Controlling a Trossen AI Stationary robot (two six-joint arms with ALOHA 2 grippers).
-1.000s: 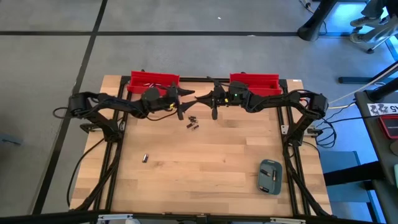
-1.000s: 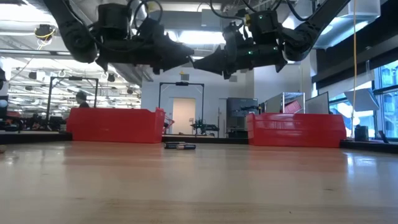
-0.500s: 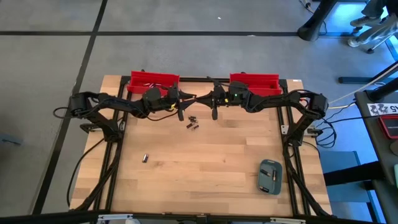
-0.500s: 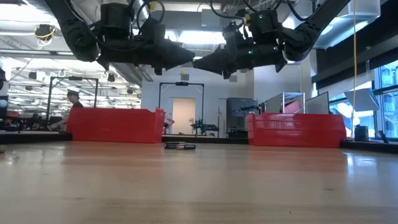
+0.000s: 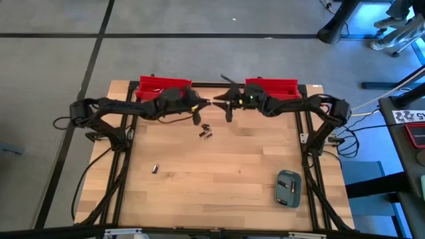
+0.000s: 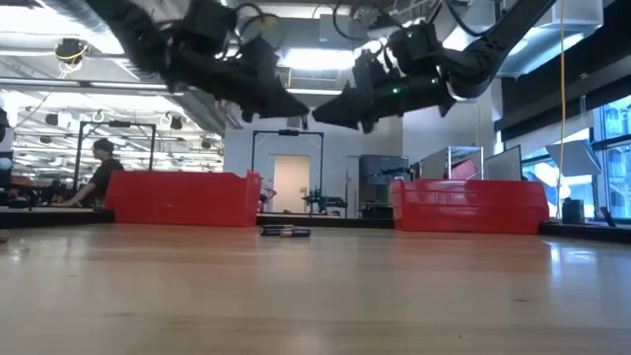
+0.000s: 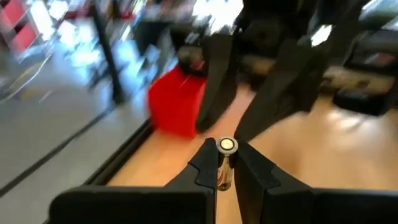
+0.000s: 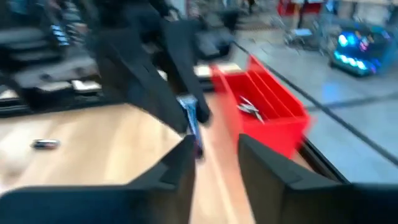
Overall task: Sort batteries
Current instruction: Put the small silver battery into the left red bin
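A small dark battery with a silvery end hangs high above the table's far middle, between the two red bins. My left gripper is shut on it, reaching in from the left. My right gripper faces it from the right and is open, its fingers on either side of the battery. About four more batteries lie on the wood below, seen in the low view as a small dark cluster of batteries. One battery lies alone toward the near left. My left gripper pinches the battery's body between its two fingertips, reaching slightly downward from the table's left. The battery stands roughly upright across the fingers, silvery top end showing, lifted clear of the table. My right gripper's one finger stands close to the battery's lower end; I cannot tell whether it touches.
Two red bins stand at the far edge, the left bin and the right bin, the left one holding a few small items. A grey-blue case lies near the near right corner. Bare wood fills the middle and front. A person shows beyond the table.
My left gripper has shut on the battery that my right gripper held, and its wrist has tipped down from nearly level to slanting slightly downward. My right gripper has opened. The battery stays in the air between the two bins.
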